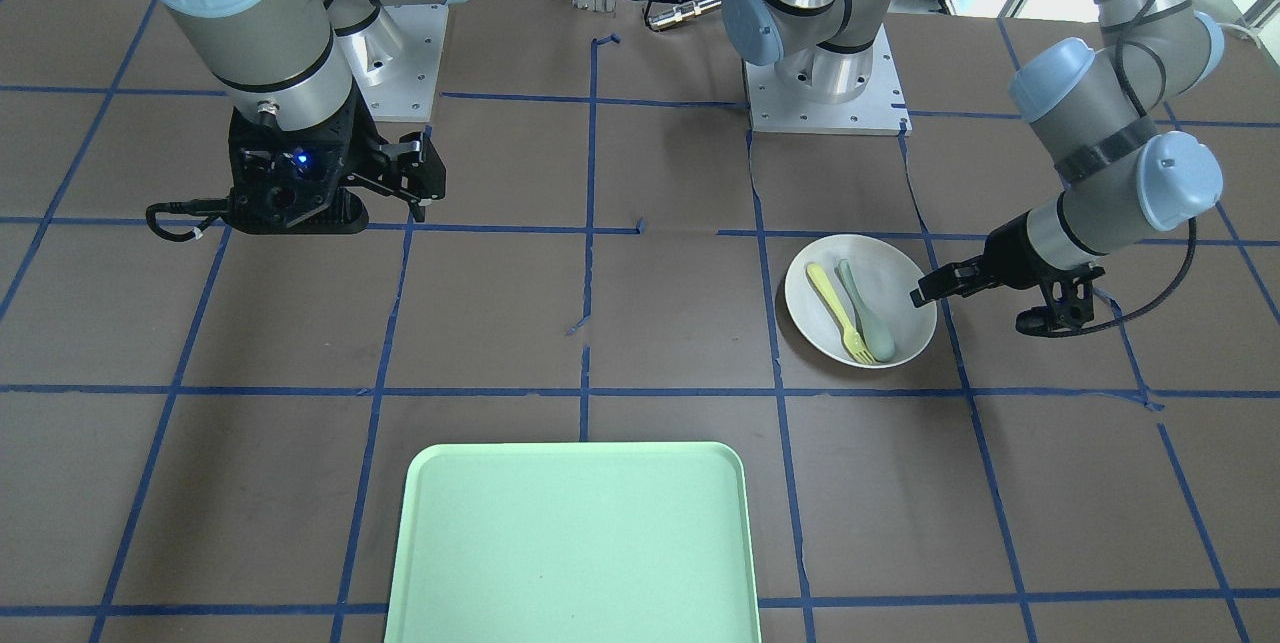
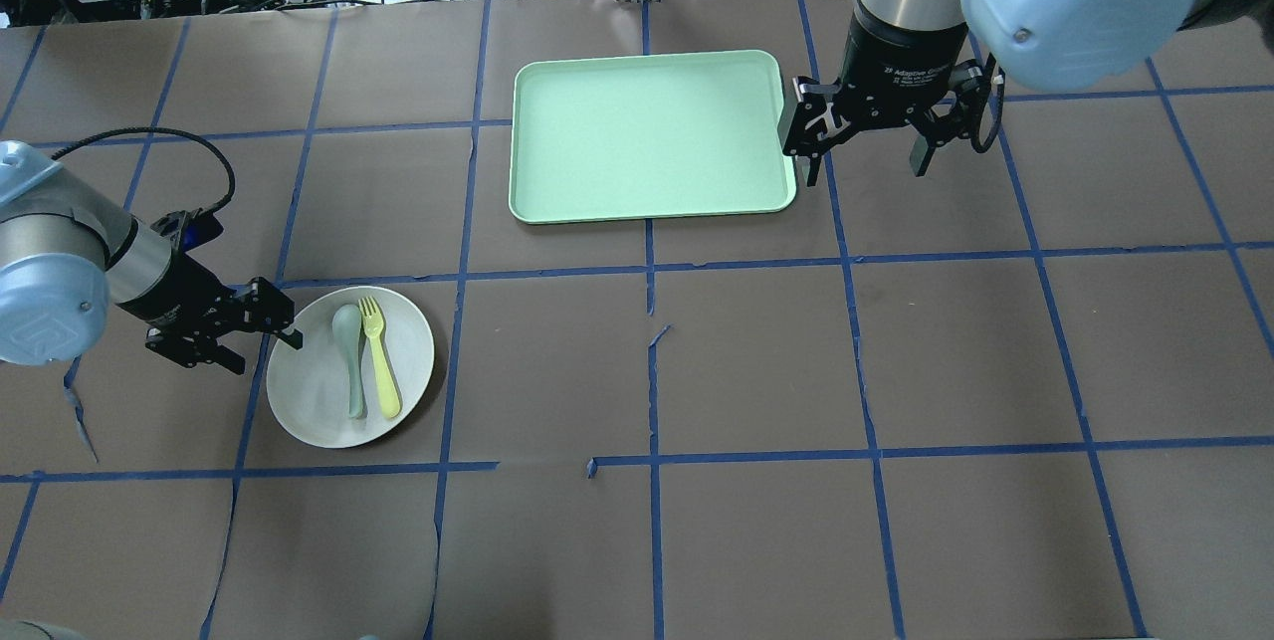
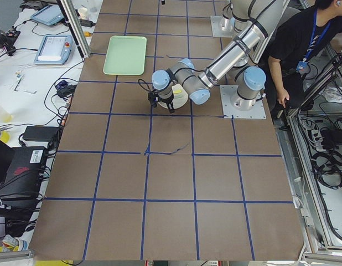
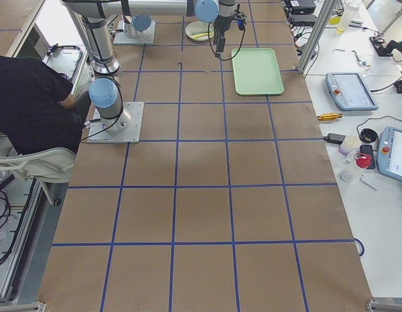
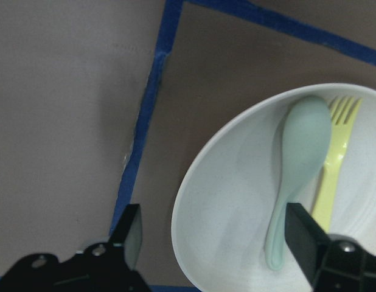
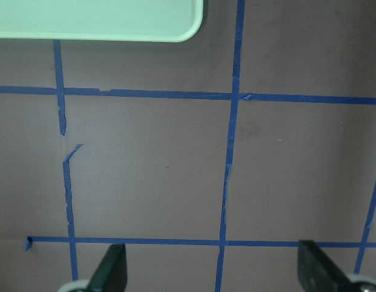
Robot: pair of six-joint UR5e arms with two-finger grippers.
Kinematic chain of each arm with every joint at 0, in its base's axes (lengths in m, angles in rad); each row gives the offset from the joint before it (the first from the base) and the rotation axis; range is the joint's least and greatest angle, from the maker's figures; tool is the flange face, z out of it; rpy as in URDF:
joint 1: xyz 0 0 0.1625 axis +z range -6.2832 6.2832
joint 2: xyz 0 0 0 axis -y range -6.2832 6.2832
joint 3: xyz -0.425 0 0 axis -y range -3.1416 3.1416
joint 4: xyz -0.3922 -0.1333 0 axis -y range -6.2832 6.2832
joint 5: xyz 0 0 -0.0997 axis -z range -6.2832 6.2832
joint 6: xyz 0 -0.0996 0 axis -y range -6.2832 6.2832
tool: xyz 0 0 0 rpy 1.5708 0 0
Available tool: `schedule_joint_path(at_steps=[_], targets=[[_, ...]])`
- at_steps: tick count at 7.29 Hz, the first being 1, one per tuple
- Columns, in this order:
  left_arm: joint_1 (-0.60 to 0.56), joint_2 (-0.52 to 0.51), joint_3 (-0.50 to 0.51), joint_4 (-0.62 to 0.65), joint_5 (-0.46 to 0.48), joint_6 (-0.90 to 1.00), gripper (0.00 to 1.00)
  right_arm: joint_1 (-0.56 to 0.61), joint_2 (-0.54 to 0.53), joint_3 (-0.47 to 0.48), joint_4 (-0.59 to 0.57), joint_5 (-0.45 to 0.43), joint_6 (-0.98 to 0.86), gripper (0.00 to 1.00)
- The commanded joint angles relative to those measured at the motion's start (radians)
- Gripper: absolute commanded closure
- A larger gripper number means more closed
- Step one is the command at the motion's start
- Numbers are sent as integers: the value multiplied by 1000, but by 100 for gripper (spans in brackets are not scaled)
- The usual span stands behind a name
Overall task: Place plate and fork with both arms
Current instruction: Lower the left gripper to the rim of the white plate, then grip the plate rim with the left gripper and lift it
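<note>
The white plate [image 2: 309,401] lies on the table at my left, with the pale-yellow fork [image 2: 379,366] and a grey-green spoon [image 2: 350,351] side by side in it. My left gripper [image 2: 269,354] is open and low at the plate's left rim. In the left wrist view its fingers [image 5: 130,237] straddle the rim of the plate [image 5: 230,201], with the fork [image 5: 334,164] beyond the spoon [image 5: 297,158]. My right gripper [image 2: 866,167] is open and empty, held above the table beside the right edge of the mint-green tray [image 2: 647,132].
The tray [image 1: 575,543] holds nothing and sits at the table's far middle from the robot. Blue tape lines grid the brown table cover. A person [image 3: 304,50] sits beside the robot bases. Cables and devices lie beyond the far edge.
</note>
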Motion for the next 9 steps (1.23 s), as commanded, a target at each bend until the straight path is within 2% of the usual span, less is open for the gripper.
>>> schedule_joint_path(at_steps=[1, 2, 3, 5, 6, 7, 8, 9], targets=[[1, -44, -7, 8, 7, 54, 42, 0, 1, 24, -3, -2, 0, 0], [1, -47, -6, 7, 36, 70, 76, 0, 1, 25, -3, -2, 0, 0], [1, -48, -1, 5, 57, 71, 100, 0, 1, 25, -3, -2, -3, 0], [-1, -32, 19, -10, 56, 67, 100, 0, 1, 25, -4, -2, -3, 0], [-2, -15, 69, -83, 47, 67, 100, 0, 1, 25, -4, -2, -3, 0], [-10, -12, 168, -202, 33, 65, 100, -2, 1, 24, -4, -3, -5, 0], [-11, -21, 294, -337, -32, 62, 100, -2, 0, 24, -4, -3, -5, 0], [-30, -39, 383, -404, -109, 41, 100, -2, 0, 24, -4, -3, -5, 0]])
